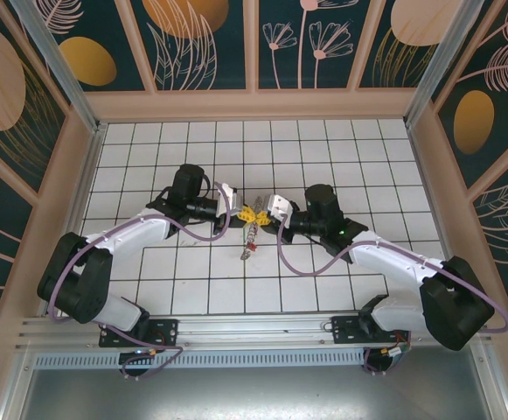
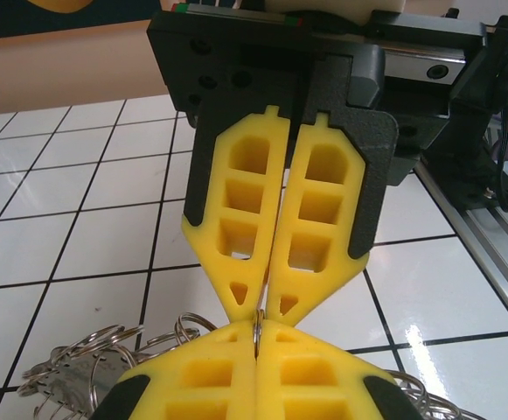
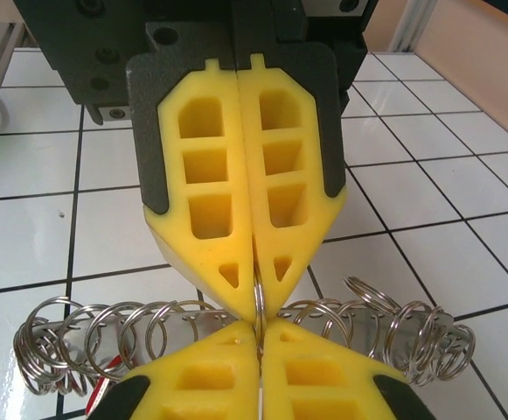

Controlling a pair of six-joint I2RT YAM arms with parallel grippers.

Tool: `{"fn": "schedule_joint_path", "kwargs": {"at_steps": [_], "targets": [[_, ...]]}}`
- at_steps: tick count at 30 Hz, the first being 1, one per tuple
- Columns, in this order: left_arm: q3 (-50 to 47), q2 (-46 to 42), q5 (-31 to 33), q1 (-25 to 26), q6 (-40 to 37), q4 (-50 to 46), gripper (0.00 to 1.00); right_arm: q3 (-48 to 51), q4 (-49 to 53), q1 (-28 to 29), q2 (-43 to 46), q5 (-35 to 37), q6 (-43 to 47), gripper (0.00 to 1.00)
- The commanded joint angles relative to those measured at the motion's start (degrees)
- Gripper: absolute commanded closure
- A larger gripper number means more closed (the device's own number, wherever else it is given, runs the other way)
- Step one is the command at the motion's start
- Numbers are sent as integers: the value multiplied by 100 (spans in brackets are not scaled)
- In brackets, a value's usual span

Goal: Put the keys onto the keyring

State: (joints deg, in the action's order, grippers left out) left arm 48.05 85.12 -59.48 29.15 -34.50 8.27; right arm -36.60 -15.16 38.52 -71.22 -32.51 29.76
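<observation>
Top view, left of centre: left gripper [image 1: 246, 213], extending in from the left, yellow fingers pressed together. Meets the right gripper [image 1: 256, 214] tip to tip at mid-frame, over the white tiled floor [image 1: 175, 280]. Just below the meeting point: keyring [image 1: 251, 233], hanging as a silvery bunch, with a red key [image 1: 247, 255] at its lower end. Touching the tiles or just above them: cannot tell.

Left wrist view, lower left: small rings [image 2: 87, 372] of the keyring bunched low over the tile. Bottom centre: left gripper [image 2: 258, 348], yellow fingers [image 2: 201, 376] clamped on the keyring's thin wire, upright at the seam. Above it, at centre: right gripper [image 2: 260, 306], pointing down the frame, pads shut on the same wire.

Right wrist view, lower left: a row of small rings [image 3: 96, 341] with a sliver of red beneath. Centre: left gripper [image 3: 255, 299], pointing down from the top edge, fingers together, pinching the wire. Bottom centre: right gripper [image 3: 258, 348], clamped on that wire too. Lower right: more small rings, side by side above the tile.
</observation>
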Motion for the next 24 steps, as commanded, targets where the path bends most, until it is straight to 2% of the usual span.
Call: {"fn": "schedule_joint_path", "kwargs": {"at_steps": [1, 5, 8, 9, 11, 12, 19, 24], "targets": [[134, 1, -331, 29, -192, 8, 100, -76, 232, 24, -7, 198, 212, 94], [238, 20, -91, 29, -446, -358, 100, -310, 768, 15, -95, 274, 414, 100], [339, 83, -114, 25, -610, -616, 100, -401, 874, 14, -120, 274, 447, 100], [346, 86, -131, 30, -633, -626, 100, -387, 861, 15, -112, 280, 473, 99], [320, 67, -195, 25, -617, -561, 100, -367, 812, 15, -109, 362, 465, 86], [319, 59, -229, 30, -598, -550, 100, -362, 793, 14, -104, 368, 458, 84], [319, 22, -266, 30, -584, -524, 100, -392, 713, 6, -127, 304, 483, 85], [293, 43, -275, 30, -568, -493, 100, -324, 296, 6, -95, -45, 269, 84]]}}
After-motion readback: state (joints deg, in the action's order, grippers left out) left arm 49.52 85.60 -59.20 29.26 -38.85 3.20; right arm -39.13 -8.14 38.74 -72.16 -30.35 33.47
